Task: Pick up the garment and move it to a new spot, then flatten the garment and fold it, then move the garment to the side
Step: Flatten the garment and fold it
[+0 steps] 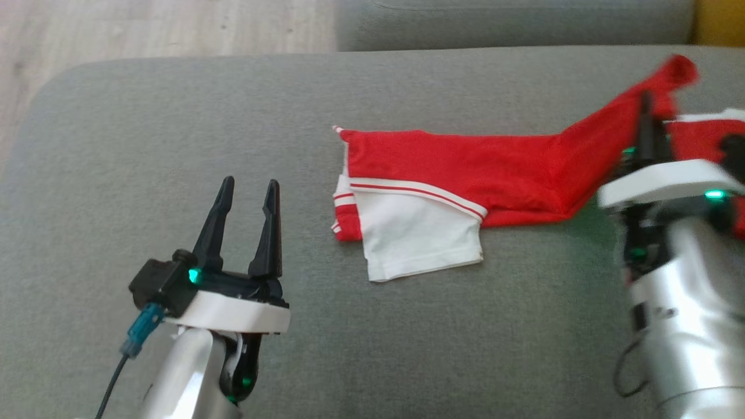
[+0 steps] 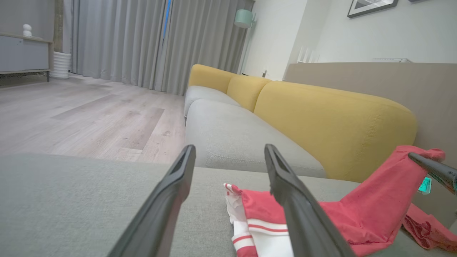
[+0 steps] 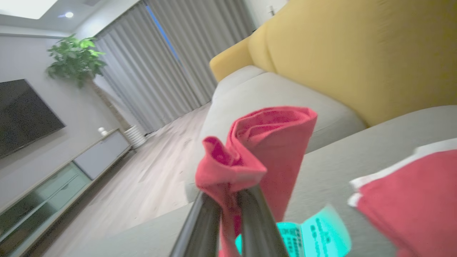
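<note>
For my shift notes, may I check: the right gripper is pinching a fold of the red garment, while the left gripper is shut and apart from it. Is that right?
Not quite: the left gripper is open, as the head view shows. The right gripper does pinch the red garment.

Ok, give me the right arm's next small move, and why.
Probably carry the pinched end leftward over the flat part: the right gripper is shut on the garment, one end raised; the rest lies on the cushion; the left gripper is open.
</note>
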Controlling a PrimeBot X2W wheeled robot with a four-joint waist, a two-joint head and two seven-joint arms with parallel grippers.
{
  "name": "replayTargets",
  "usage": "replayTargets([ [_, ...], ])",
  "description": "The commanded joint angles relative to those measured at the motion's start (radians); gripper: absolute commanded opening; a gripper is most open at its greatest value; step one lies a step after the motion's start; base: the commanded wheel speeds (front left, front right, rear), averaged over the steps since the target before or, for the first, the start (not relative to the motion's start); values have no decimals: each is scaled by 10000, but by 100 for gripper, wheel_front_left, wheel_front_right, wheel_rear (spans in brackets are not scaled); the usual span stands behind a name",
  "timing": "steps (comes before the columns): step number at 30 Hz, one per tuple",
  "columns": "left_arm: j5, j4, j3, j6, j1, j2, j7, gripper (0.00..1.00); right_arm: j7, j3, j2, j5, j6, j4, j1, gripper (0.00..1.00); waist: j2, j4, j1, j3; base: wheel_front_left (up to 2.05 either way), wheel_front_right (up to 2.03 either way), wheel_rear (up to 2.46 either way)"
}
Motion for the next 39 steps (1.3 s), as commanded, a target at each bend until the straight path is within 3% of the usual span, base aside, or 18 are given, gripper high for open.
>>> replayTargets([
  [1, -27, -327, 305, 16, -170, 137, -49, 100, 69, 529, 304, 34, -7, -578, 23, 0, 0, 217, 1, -130, 0, 0, 0],
  [11, 46, -369, 471, 16, -68, 127, -49, 100, 500, 3244, 798, 873, -7, -1070, 207, 0, 0, 1113, 1, -375, 0, 0, 0],
  [17, 3, -362, 337, 16, -110, 40, -49, 100, 136, 4792, 802, 2113, -7, -102, 38, 0, 0, 1794, 1, -290, 0, 0, 0],
  [31, -140, -220, -160, 15, -372, -76, -49, 100, -514, 7245, 804, 3319, -7, 2246, -804, 0, 0, 2817, 1, 196, 0, 0, 0],
  [32, -147, -211, -180, 15, -386, -82, -49, 100, -523, 7407, 804, 3358, -7, 2404, -837, 47, 0, 2846, 1, 206, 0, 0, 0],
  [33, -147, -211, -180, 15, -386, -82, -49, 100, -523, 7407, 804, 3358, -7, 2404, -837, 47, 0, 2846, 1, 206, 0, 0, 0],
  [34, -154, -198, -196, 15, -399, -86, -49, 100, -517, 7577, 804, 3461, -7, 2504, -838, 100, 0, 2871, 1, 210, 0, 0, 0],
  [39, -128, -174, -27, 15, -402, -91, -49, 100, -331, 8787, 804, 4350, -7, 1716, -819, 100, 0, 2682, 1, 190, 0, 0, 0],
])
